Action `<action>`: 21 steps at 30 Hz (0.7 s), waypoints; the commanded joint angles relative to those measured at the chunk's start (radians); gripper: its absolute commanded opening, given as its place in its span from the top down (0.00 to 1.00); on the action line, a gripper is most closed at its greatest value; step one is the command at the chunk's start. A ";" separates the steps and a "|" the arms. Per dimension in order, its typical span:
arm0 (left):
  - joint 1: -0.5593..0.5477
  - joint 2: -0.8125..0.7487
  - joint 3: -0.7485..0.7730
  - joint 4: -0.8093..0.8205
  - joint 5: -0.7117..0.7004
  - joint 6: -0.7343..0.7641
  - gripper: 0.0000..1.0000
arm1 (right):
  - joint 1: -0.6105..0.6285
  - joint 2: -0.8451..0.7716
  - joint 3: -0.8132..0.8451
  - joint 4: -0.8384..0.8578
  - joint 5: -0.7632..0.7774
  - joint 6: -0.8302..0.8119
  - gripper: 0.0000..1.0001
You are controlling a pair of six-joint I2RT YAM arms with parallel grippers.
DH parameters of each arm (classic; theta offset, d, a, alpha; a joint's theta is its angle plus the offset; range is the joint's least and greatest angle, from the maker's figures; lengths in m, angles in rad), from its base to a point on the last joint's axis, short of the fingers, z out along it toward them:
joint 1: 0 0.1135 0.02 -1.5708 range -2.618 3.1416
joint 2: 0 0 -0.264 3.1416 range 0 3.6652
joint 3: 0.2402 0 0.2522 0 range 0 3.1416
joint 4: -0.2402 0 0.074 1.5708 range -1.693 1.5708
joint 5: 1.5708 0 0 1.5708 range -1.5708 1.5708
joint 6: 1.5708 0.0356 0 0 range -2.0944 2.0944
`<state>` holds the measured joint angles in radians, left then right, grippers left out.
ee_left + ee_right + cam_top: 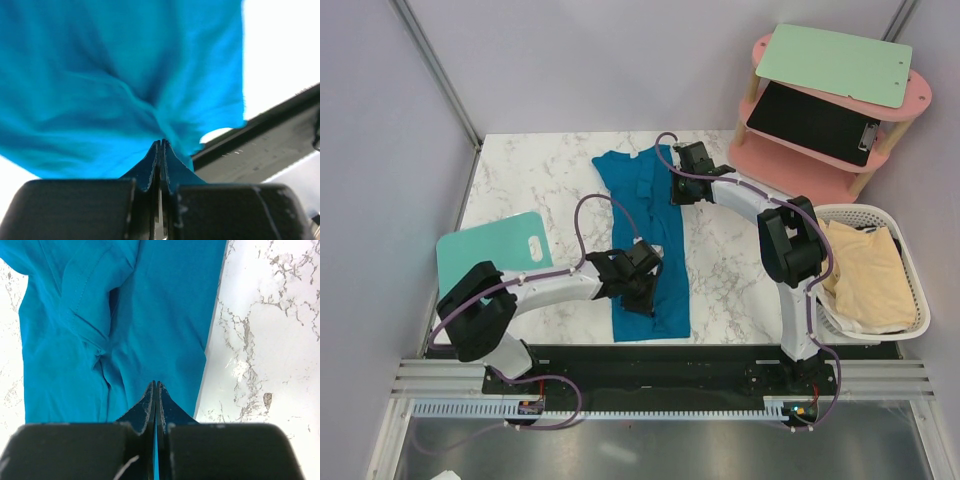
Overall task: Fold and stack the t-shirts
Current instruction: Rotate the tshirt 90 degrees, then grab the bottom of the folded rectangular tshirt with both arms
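Teal t-shirt laid lengthwise on the marble worktop, collar end far and hem end near. It lies as a narrow strip, which suggests its sides are already turned in. The left claw is shut and empty above the cloth close to the hem, beside the near edge of the worktop. The right claw is shut and empty above the far end near the right-hand edge, with the cloth lying beneath it. Gripping both ends would probably steady the strip, so one end could be carried over the other without wrinkling. The cream t-shirts lie heaped in the white basket at the right, apparently waiting their turn. A green board lies flat at the left, apart from the shirt, and its purpose cannot be told.
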<state>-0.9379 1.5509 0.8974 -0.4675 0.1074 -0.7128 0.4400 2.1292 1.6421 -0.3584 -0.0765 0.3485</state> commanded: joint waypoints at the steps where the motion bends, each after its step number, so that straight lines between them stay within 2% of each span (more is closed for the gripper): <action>1: -0.059 0.034 0.074 0.052 0.015 -0.033 0.98 | -0.006 -0.003 0.016 0.013 -0.019 0.007 1.00; 6: -0.114 0.118 0.104 0.052 0.032 -0.040 0.98 | -0.007 0.023 0.033 0.015 -0.034 0.010 1.00; 14: -0.139 0.121 0.066 0.032 0.011 -0.066 0.98 | -0.009 0.086 0.120 0.018 -0.065 0.024 1.00; 19: -0.137 -0.061 0.041 0.021 -0.064 -0.053 0.98 | -0.012 0.101 0.182 0.024 -0.072 0.026 1.00; 21: -0.134 -0.216 0.054 -0.031 -0.170 -0.045 0.98 | -0.017 0.107 0.199 0.033 -0.078 0.035 1.00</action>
<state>-1.0752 1.5810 0.9302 -0.4580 0.0856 -0.7444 0.4332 2.2269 1.7607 -0.3599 -0.1314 0.3641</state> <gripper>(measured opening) 0.025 0.007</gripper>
